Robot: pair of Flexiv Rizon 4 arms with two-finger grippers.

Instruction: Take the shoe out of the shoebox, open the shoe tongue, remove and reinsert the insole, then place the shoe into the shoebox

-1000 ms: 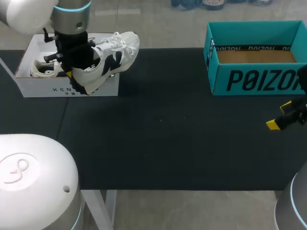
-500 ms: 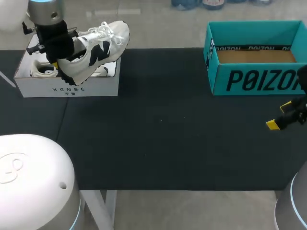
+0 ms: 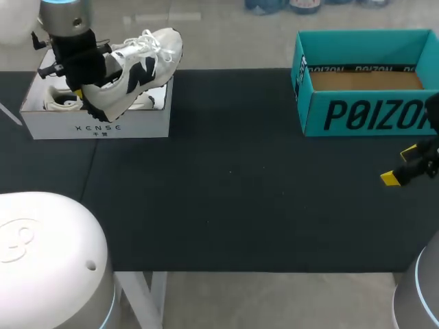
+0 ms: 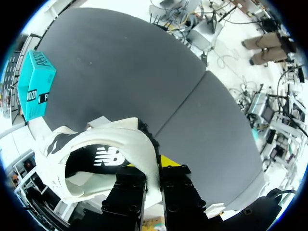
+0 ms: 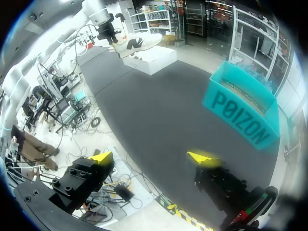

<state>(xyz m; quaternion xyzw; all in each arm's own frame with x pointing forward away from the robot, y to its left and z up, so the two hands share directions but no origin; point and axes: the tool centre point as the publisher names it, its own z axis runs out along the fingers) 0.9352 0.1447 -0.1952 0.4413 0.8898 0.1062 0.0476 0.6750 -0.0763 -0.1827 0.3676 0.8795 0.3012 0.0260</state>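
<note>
- The left gripper (image 3: 82, 92) was seen closed on the heel end of a white shoe (image 3: 140, 68). In the left wrist view the shoe's (image 4: 96, 159) heel collar was pinched from two sides between the black fingers (image 4: 129, 188), which stood only narrowly apart, and a yellow tip was seen just beside it.
- The shoe was held over the white shoebox (image 3: 96, 127) at the far left corner of the table. It was tilted, with the heel low near the box's front wall and the toe raised beyond the box's right end.
- Dark side panels and white laces were visible on the held shoe.
- A second white shoe (image 3: 60, 101) was seen lying inside the white shoebox, by its left end.
- The right gripper (image 3: 406, 168) was held above the dark table mat (image 3: 240, 192) at the right edge, in front of a teal box (image 3: 370, 113). Its fingers were spread wide, and nothing was gripped between them (image 5: 151, 156).
- The teal box was standing open at the far right of the table, well apart from the white shoebox, with a brown cardboard floor showing inside.
- From the right wrist view the held shoe (image 5: 139, 43) was seen above the white shoebox (image 5: 153, 60) far across the mat.
</note>
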